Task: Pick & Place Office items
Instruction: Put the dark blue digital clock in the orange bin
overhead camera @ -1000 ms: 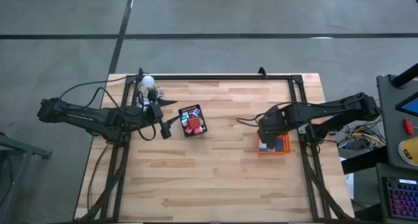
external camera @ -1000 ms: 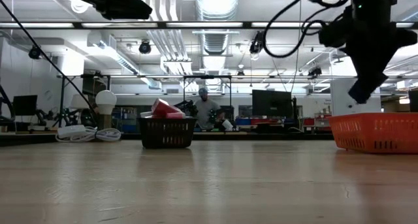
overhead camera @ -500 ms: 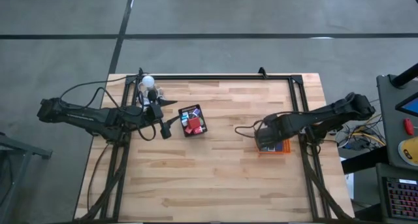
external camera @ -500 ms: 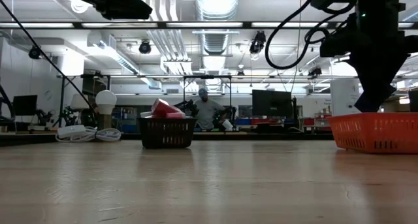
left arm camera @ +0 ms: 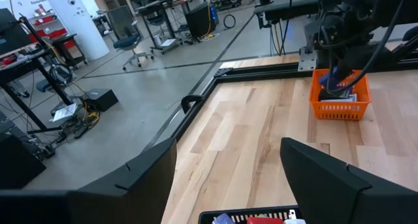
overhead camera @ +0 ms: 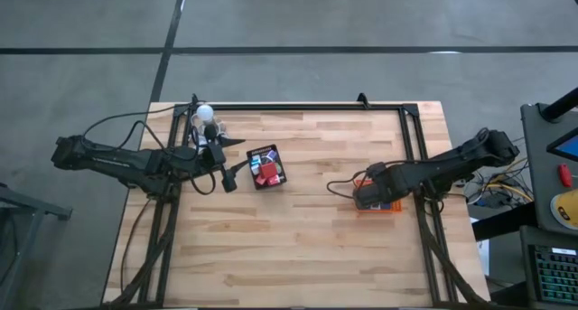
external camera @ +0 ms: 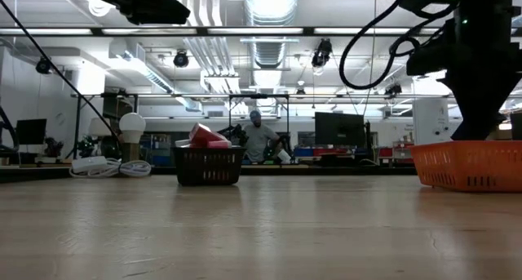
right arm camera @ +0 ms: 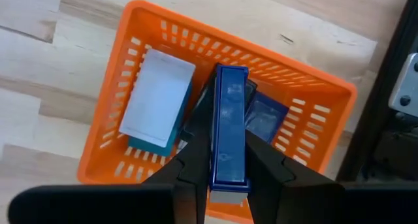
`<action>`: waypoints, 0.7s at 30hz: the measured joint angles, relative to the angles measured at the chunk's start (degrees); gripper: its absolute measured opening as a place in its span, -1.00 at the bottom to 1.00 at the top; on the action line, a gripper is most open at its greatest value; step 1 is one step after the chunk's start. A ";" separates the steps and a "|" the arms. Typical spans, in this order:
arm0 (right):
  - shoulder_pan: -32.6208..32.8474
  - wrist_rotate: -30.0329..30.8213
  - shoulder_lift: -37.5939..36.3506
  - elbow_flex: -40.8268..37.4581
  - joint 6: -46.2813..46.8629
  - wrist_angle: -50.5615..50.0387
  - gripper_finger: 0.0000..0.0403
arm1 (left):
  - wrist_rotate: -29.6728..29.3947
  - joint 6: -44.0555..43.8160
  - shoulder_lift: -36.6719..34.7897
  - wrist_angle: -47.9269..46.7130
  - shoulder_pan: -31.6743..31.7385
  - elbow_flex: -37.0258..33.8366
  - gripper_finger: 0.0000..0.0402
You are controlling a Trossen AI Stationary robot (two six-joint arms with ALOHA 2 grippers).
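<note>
The wooden surface (overhead camera: 298,229) carries two containers well apart: a black mesh tray (overhead camera: 266,166) toward my left arm and an orange basket (right arm camera: 124,129) under my right arm. My right arm is the one at work; my left arm waits beside the black tray with its pincer (left arm camera: 228,165) standing open and empty, looking across the surface toward the basket.

My right pincer (right arm camera: 228,165) hangs directly above the orange basket, its jaws clamped on the two broad faces of a blue flat box (right arm camera: 229,126), which stands on edge between them. The box's long axis runs straight out from my fingers and points down into the basket's inside, roughly in line with the basket's shorter span.

Below it, already lying in the basket, are a white-topped pad (right arm camera: 157,100) to one side and a dark blue packet (right arm camera: 268,116) to the other. I judge the gap between those two is where my box will land, so opening straight down should do.
</note>
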 joint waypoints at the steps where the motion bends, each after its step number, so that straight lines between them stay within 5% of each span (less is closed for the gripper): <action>1: 0.00 0.00 0.00 -0.34 0.00 0.35 -0.66 | -0.02 0.00 0.00 0.00 -0.02 0.01 0.37; 21: 0.00 0.22 -0.07 -8.15 1.29 11.19 -0.66 | -0.02 0.00 0.00 0.00 -0.02 0.01 0.37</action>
